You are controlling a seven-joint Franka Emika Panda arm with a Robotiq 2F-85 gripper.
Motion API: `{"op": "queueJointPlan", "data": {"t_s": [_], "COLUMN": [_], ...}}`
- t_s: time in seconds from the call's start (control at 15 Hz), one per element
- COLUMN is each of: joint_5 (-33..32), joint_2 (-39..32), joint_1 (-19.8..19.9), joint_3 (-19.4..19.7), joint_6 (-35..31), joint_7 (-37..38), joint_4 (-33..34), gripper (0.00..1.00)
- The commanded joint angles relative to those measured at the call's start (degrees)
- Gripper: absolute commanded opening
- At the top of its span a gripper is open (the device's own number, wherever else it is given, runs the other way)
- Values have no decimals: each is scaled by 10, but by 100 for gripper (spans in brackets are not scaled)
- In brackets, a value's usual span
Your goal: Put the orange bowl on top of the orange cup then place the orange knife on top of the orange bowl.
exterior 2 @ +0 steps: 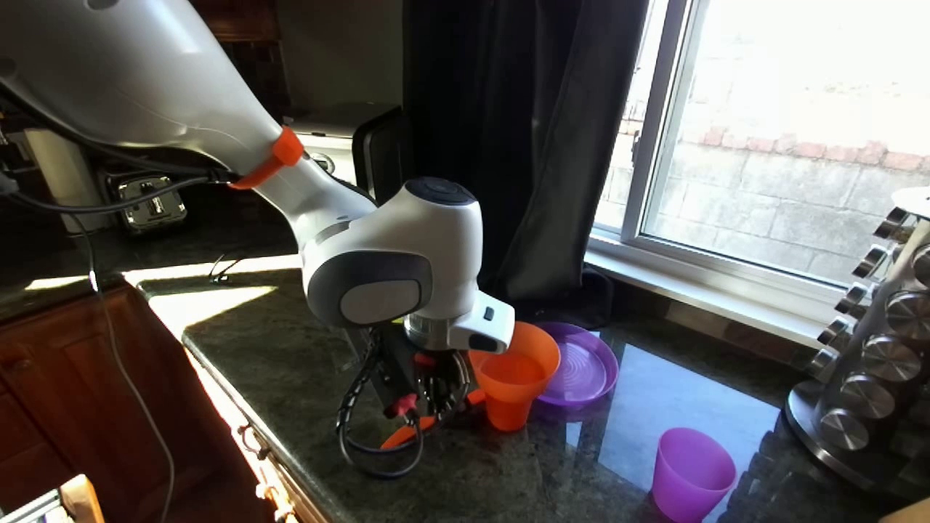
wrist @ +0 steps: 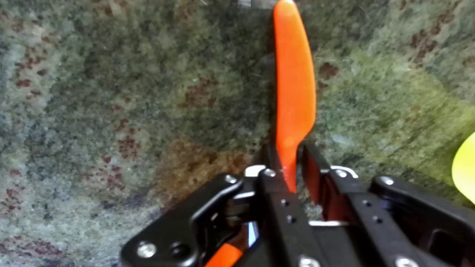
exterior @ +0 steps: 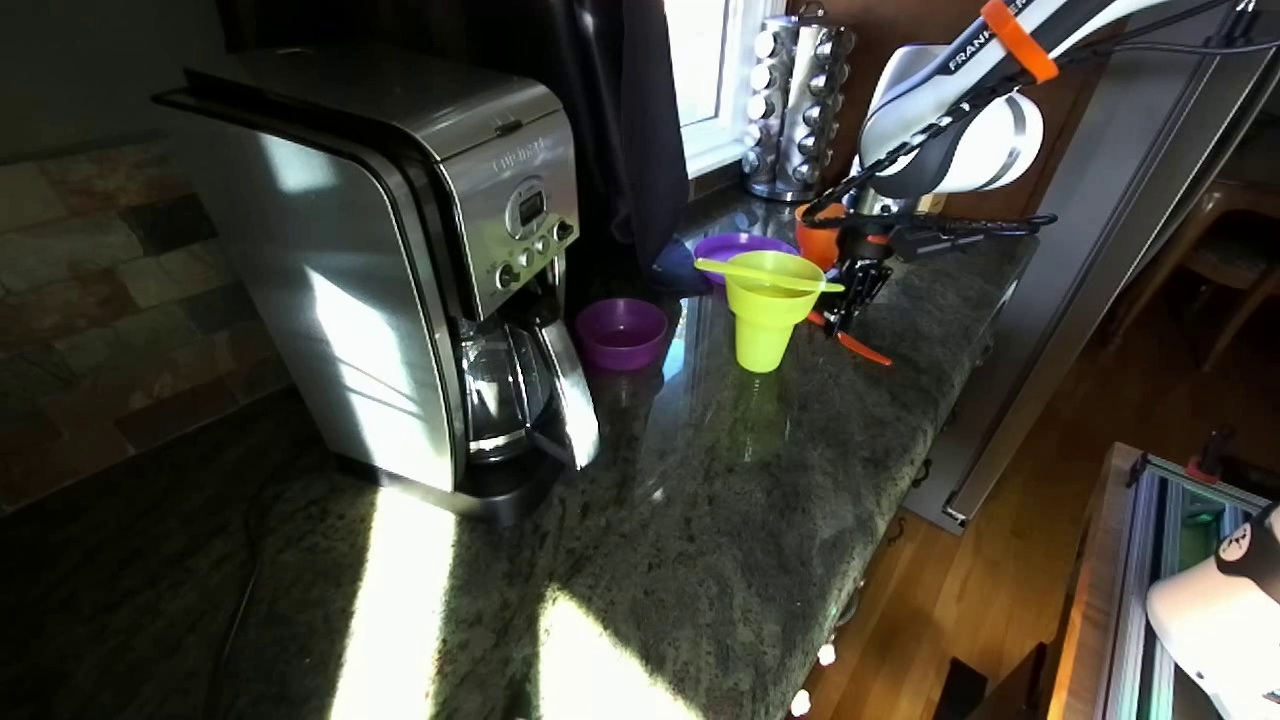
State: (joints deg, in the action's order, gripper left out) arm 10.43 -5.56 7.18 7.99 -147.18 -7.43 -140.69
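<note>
"In an exterior view?"
"Polished dark stone counter (exterior: 690,540), tapered plastic yellow-green cup (exterior: 763,340)."
"The orange bowl (exterior 2: 518,363)?"
"In an exterior view: smooth, flared, atop the orange cup."
"Wrist view?"
"Black metal gripper (wrist: 292,152), jaws narrowly apart astride the handle of the flat orange knife (wrist: 295,89) on mottled stone; a gap shows."
</note>
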Motion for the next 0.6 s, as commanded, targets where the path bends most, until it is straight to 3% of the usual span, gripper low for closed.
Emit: {"op": "queueJointPlan", "data": {"t_s": [0.0, 0.07, 0.13, 0.2, 0.27, 0.47, 0.53], "joint_5": [-12, -15, -16, -19, -22, -33, -32], "joint_2": [-18, -19, -20, -21, -22, -22, -22], "joint_1": [3, 2, 2, 2, 2, 6, 8], "joint_3": [-4, -5, -6, -6, -6, -4, -4], "joint_6": [8, 8, 9, 9, 10, 21, 28], "joint_7": [19, 21, 22, 24, 25, 24, 18], "joint_4": [14, 15, 16, 17, 17, 21, 22], "gripper": [55, 62, 32, 24, 24, 1, 0]}}
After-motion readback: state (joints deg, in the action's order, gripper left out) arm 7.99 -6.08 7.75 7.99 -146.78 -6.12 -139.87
